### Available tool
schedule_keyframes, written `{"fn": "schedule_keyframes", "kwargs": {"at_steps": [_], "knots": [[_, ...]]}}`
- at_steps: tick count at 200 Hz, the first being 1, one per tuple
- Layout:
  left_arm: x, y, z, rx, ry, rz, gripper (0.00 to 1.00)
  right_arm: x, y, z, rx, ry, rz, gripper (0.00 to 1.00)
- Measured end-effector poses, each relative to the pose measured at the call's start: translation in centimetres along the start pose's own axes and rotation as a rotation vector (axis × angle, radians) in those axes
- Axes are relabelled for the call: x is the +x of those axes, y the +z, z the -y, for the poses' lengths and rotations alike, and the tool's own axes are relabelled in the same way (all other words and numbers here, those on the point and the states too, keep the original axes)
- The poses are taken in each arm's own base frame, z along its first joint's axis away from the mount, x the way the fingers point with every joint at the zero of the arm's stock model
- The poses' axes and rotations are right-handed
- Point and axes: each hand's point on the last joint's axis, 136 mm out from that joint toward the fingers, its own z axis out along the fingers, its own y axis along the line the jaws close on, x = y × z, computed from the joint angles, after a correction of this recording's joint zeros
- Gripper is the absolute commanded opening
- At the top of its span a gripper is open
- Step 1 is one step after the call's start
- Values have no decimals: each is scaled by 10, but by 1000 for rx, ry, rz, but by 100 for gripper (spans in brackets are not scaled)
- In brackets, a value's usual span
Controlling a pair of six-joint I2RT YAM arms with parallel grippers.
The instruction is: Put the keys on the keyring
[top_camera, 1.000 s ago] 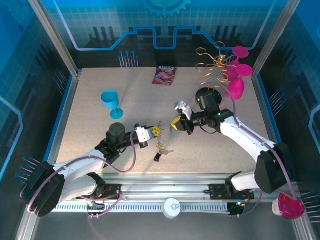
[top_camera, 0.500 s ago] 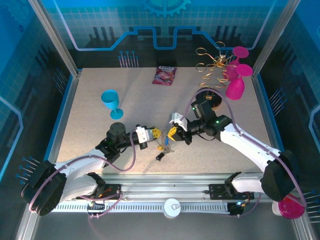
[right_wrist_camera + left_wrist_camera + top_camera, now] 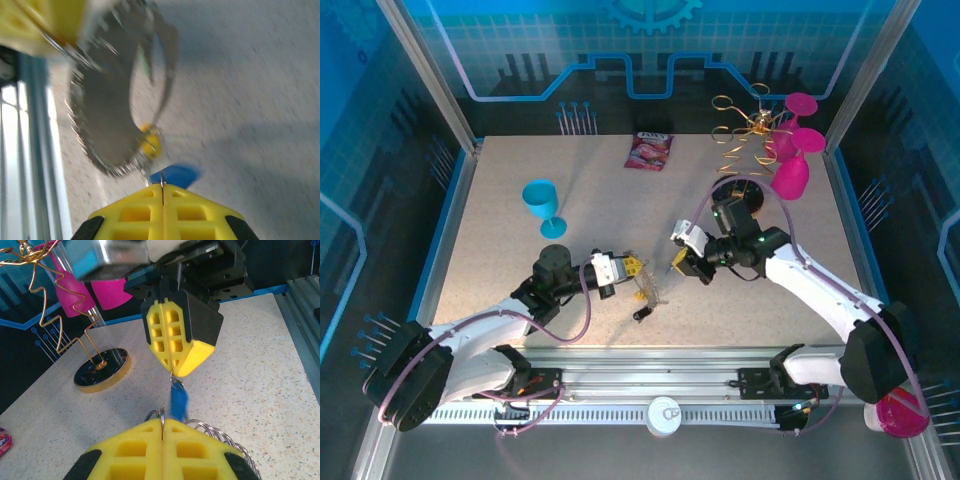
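Right pincer clenched on the blue key, left pincer clenched on the keyring beside it

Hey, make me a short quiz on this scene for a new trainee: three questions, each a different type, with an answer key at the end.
1. True or false: the left gripper, at the keyring, and the right gripper both have their fingers spread wide open.
2. The key at the right gripper's fingertips has a head that is: A red, B blue, C green.
3. Fill in: the gold wire rack stands at the table's far right, next to the ____ goblets.
Key: 1 false, both are shut; 2 B; 3 pink.
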Motion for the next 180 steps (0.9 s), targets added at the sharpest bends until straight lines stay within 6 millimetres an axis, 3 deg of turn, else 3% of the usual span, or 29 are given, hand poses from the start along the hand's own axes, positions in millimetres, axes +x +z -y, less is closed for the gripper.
{"fn": "schedule_keyframes", "kwargs": {"at_steps": [40,64,78,93,116,140,180], "knots": [[0,0,1,6,-11,2,0,54,29,-3,24,0,-252,0],[-2,0,2,12,-11,7,0,75,46,-6,-4,-2,-328,0],[-3,0,2,16,-14,10,0,78,52,-3,-6,-9,-337,13],[-4,0,1,18,-16,13,0,73,55,-1,-3,-27,-317,23],[-5,0,0,23,-17,17,0,62,55,0,-8,-41,-242,26],[-3,1,1,34,-24,17,0,47,40,-5,-20,-57,-107,21],[-2,2,4,57,-52,19,0,-4,11,-33,-69,-261,222,9]]}}
